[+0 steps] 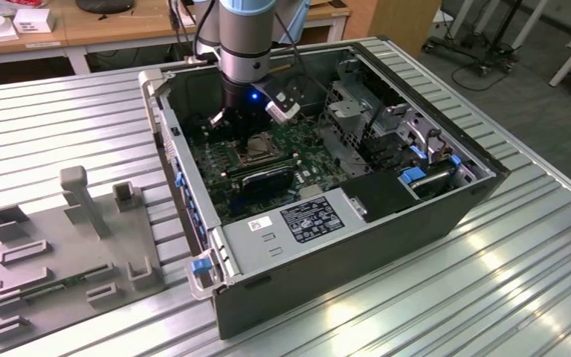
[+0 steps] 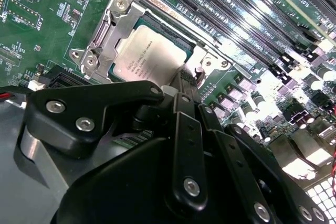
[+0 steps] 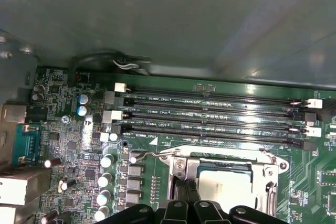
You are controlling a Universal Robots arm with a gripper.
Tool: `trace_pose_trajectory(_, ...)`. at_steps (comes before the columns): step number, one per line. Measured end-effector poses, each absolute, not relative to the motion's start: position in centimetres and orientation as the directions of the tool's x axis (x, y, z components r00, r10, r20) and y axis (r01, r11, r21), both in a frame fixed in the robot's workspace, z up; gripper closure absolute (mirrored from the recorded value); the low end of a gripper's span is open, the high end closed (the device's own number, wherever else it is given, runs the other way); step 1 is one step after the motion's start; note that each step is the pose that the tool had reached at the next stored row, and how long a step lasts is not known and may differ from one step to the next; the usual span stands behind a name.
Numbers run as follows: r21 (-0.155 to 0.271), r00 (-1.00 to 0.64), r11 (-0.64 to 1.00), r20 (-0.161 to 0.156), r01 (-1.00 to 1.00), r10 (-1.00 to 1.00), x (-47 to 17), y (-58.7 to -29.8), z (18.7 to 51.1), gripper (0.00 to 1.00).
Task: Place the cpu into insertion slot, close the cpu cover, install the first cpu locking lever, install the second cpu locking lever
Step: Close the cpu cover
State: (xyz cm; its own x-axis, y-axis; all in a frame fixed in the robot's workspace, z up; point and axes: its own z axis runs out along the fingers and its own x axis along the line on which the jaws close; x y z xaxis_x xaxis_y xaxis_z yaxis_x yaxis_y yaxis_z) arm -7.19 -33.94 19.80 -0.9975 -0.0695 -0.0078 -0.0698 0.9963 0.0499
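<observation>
The cpu (image 2: 149, 56) lies flat in the insertion slot (image 3: 273, 174) on the green board, its dull silver face showing through the window of the cpu cover (image 2: 113, 27), which is down over it. In the first wrist view the cpu (image 3: 226, 184) and the cpu cover (image 3: 181, 167) show the same way. A thin wire locking lever (image 3: 149, 155) runs along the socket's edge nearest the memory slots. My gripper (image 2: 184, 82) is shut, its black fingertips pressed together at the cover's edge beside the cpu, with nothing seen between them. From outside, the gripper (image 1: 238, 119) hangs inside the open computer case just above the insertion slot (image 1: 256, 149).
Long black memory slots (image 3: 210, 114) run beside the socket. Rows of capacitors (image 3: 107, 179) stand close to it. Case walls (image 1: 166, 141) and a drive cage (image 1: 404, 149) hem the board in. A grey fixture block (image 1: 68, 245) sits on the slatted table at the exterior view's left.
</observation>
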Motion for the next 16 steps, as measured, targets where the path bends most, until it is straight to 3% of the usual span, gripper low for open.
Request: trace_pose_trajectory(16, 0.049, -0.998, 0.996, -0.007, -0.07, -0.07, -7.2, -34.0, 22.0, 0.9)
